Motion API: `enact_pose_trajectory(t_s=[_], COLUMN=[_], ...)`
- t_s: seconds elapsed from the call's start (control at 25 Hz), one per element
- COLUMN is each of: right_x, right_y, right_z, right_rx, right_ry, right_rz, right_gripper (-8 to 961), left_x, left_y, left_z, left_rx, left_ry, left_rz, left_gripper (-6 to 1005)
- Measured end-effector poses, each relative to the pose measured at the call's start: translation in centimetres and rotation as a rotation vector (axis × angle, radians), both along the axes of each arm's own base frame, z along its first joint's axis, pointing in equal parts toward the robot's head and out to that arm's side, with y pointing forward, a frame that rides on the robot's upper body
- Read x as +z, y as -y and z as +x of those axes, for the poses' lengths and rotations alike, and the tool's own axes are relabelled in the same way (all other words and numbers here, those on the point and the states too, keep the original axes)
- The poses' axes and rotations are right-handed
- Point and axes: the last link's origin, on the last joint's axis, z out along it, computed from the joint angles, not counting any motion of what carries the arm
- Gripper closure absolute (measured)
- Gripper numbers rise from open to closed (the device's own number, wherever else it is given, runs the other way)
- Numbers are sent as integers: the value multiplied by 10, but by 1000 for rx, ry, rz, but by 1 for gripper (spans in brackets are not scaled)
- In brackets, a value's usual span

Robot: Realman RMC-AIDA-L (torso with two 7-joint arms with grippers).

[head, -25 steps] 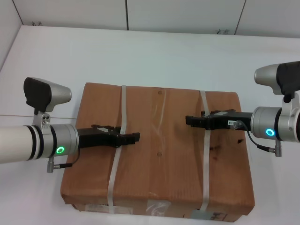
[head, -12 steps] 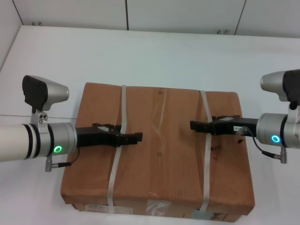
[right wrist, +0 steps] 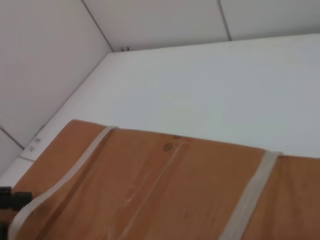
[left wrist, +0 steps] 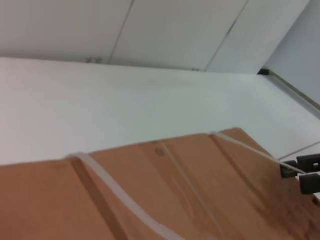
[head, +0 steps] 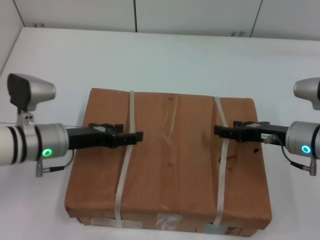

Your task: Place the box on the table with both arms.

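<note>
Box (head: 170,160) is down flat on the table (head: 165,55), sitting in the near half of the tabletop, both white straps and the centre tape line facing up.

Left gripper (head: 135,136) is over the box's left side, tip right at the left strap (head: 125,165) — from the head view I read it as lying above or against the strap, can't confirm contact. Its fingers are open.

Right gripper (head: 220,131) mirrors it over the box's right side, tip at the right strap (head: 220,165). Same story — its fingers are open, and I can't tell whether it touches the strap. In the left wrist view the right gripper's tip (left wrist: 300,175) shows beside that strap, but too little of it to judge.

Neither gripper visibly carries the box; the box's weight looks to be on the table. My right wrist view shows the box top (right wrist: 165,190), bare table behind it and the left gripper's tip at the lower left.
</note>
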Motion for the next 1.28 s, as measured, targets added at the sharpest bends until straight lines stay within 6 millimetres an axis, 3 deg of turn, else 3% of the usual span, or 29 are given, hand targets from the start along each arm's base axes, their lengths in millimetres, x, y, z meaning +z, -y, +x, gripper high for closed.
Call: enact_pose_trajectory(t_s=[0.24, 0.64, 0.76, 0.88, 0.92, 1.28], right_x=[10, 43, 48, 48, 49, 58], right_y=[-1, 7, 13, 26, 36, 62], right_z=[4, 8, -4, -23, -35, -62], right_rx=[7, 119, 249, 455, 594, 872], right_ry=[-12, -106, -148, -188, -221, -322], right_rz=[36, 170, 170, 129, 99, -51], right_gripper=[173, 175, 175, 177, 177, 181], left_x=[27, 69, 78, 83, 85, 85], left_y=[-2, 16, 24, 33, 37, 50], left_z=[-2, 12, 16, 21, 24, 36], left_rx=[-27, -285, -373, -464, -497, -653], left_ry=[59, 200, 229, 250, 259, 283], left_rz=[28, 70, 81, 68, 48, -75], left_gripper=[184, 183, 183, 183, 183, 183])
